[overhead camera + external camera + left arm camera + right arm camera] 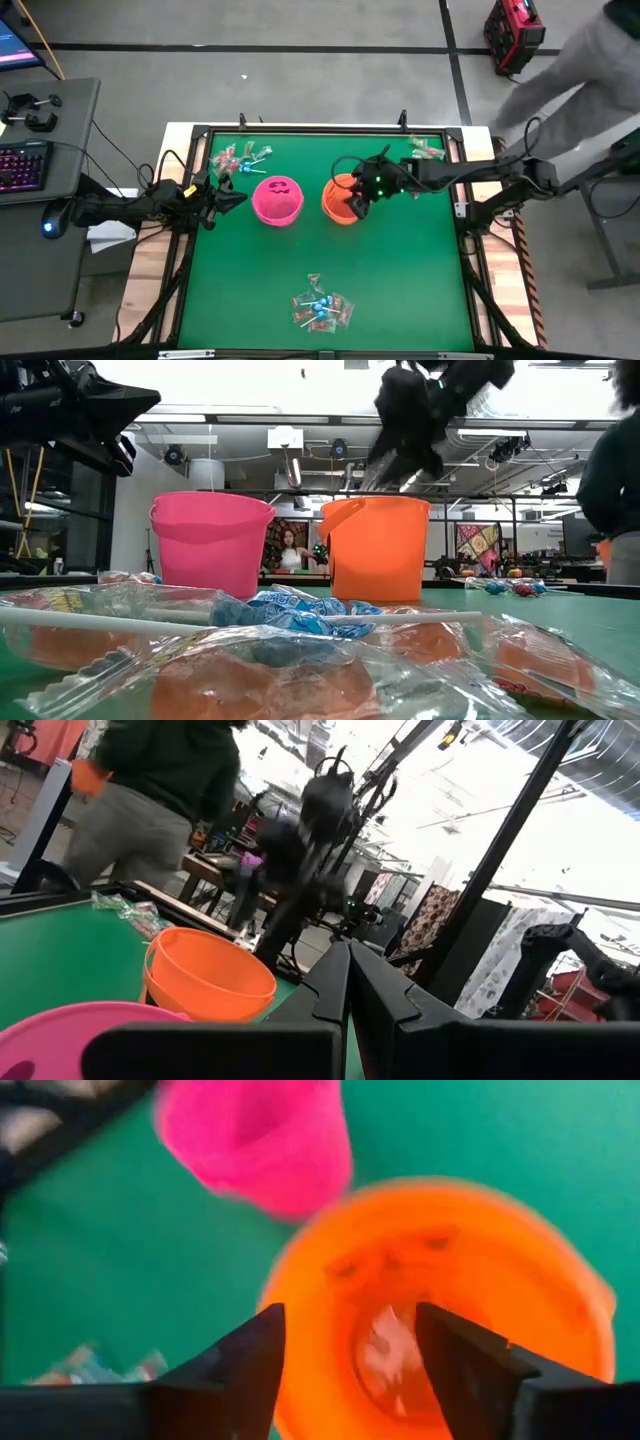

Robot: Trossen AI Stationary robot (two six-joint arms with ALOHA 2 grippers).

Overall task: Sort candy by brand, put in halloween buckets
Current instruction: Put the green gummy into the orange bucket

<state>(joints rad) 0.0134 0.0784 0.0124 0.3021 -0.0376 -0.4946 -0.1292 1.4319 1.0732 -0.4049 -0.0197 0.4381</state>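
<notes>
Where green felt covers the table, two pails side by side near the middle: pink bucket toward the left arm, orange bucket just beside it. Directly over the orange bucket, right gripper, fingers spread wide, empty; below them, inside the pail, a pale wrapped piece, blurred. Off to the pink bucket's side, left gripper, fingers pressed together, holding nothing. Candy in three heaps: one pile near the front edge with blue lollipops and red-and-clear wrappers, another at the far left corner, a smaller one at the far right corner. Beyond the table, grey floor with dark tape lines, a desk with a lit keyboard and mouse, a red case, and a person in grey by the far right corner.
</notes>
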